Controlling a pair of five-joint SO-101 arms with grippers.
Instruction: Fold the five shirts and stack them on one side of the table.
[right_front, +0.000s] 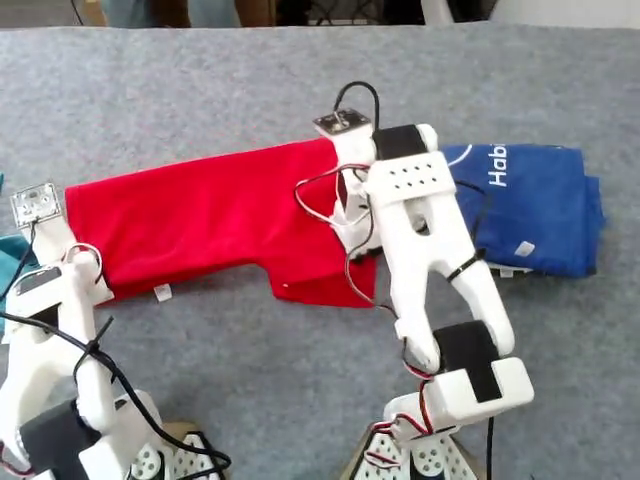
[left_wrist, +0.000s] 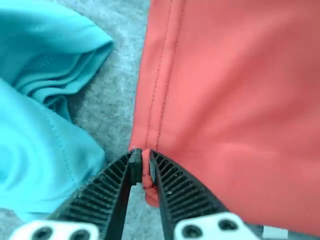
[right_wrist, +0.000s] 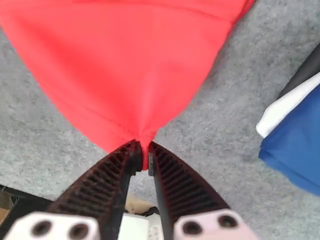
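While in both grippers (left_wrist: 142, 167) (right_wrist: 142, 156), red shirt (right_front: 200, 215)

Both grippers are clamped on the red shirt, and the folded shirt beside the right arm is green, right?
No: the folded shirt beside the right arm is blue, not green; the high view shows it. The left gripper and right gripper are both clamped on the red shirt.

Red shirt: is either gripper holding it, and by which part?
Both: left gripper pinches the red shirt at its stitched edge; right gripper pinches a corner.
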